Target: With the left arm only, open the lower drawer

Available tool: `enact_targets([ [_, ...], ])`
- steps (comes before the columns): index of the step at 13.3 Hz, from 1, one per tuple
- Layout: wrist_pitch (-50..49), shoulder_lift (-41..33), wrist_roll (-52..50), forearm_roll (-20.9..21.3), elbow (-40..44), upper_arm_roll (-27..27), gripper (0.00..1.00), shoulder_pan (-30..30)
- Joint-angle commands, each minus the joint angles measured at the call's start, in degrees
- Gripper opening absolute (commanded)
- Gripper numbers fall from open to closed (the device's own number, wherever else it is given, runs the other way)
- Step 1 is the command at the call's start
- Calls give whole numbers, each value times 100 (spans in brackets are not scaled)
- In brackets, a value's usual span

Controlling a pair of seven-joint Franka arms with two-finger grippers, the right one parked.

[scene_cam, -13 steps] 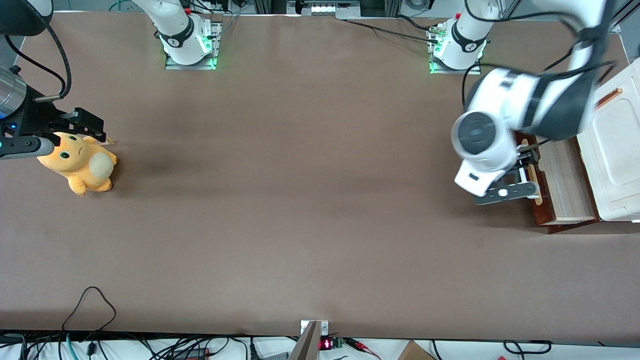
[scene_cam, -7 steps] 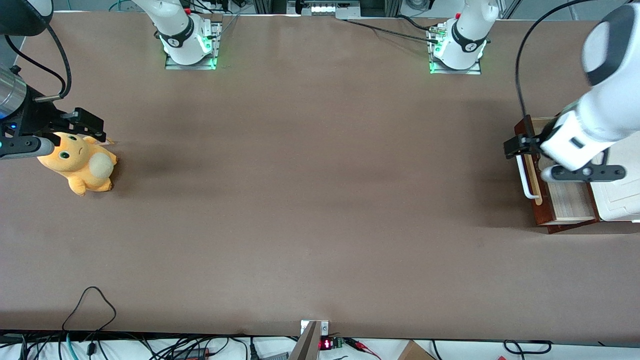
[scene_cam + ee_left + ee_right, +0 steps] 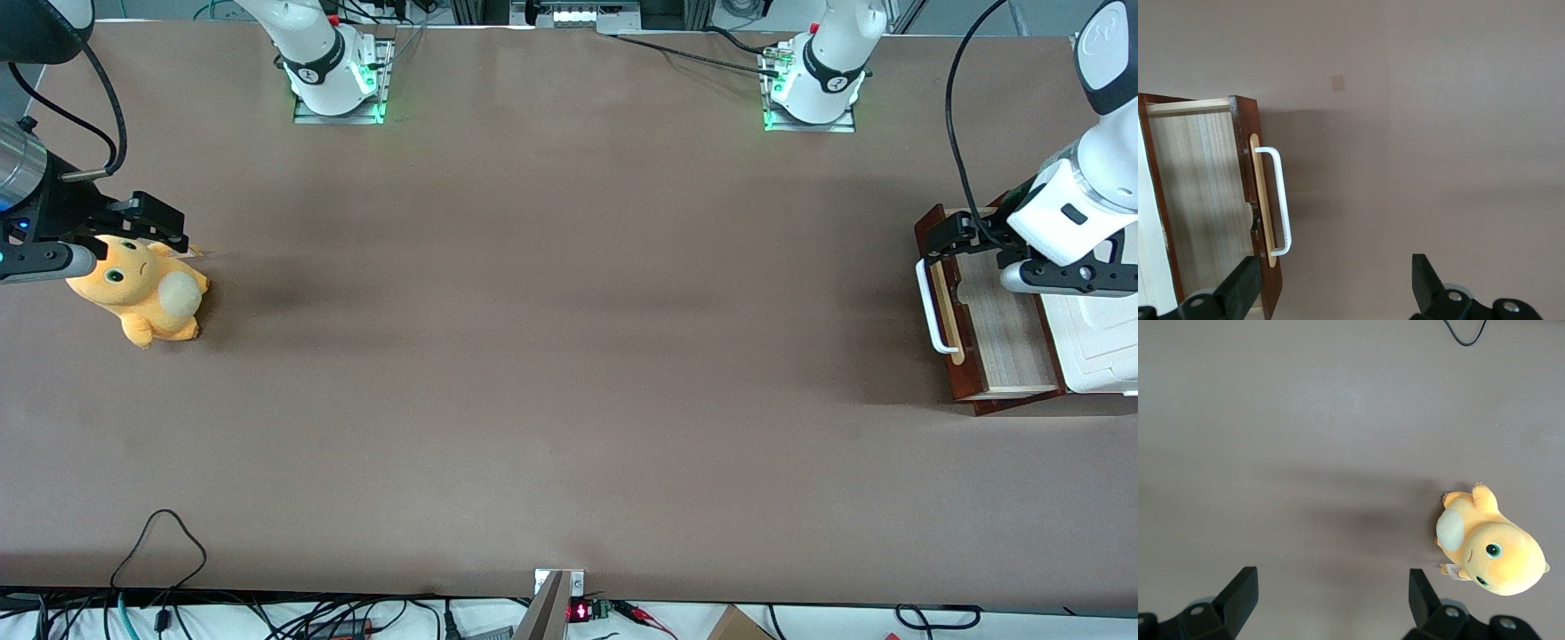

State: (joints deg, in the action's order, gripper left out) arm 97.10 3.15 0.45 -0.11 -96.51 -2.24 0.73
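Note:
The lower drawer [image 3: 1003, 338] stands pulled out of the cabinet, pale plywood showing inside. Its dark red-brown front carries a white U-shaped handle [image 3: 930, 307] over a tan strip. The left arm [image 3: 1080, 204] reaches in from the working arm's end of the table. Its black gripper [image 3: 953, 236] hangs open and empty above the end of the drawer front that is farther from the front camera, clear of the handle. In the left wrist view the gripper [image 3: 1331, 293] is open, with the drawer front [image 3: 1243, 153] and handle [image 3: 1279, 200] beside one finger [image 3: 1239, 291].
The white moulded cabinet top [image 3: 1098, 347] sits over the drawer at the table's edge. An orange plush toy [image 3: 142, 289] lies toward the parked arm's end, also in the right wrist view [image 3: 1491, 547]. Loose cables [image 3: 160, 542] hang by the near edge.
The left arm has lifted off the handle and swung back toward the cabinet and up. The gripper now hangs over the drawer front's farther end. The drawer has stayed open.

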Motion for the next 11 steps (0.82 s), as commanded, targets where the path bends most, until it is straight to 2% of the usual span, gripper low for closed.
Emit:
enact_targets([
  [1, 98, -174, 166, 230, -158, 65, 100, -38],
  [11, 81, -174, 148, 239, -17, 74, 100, -38],
])
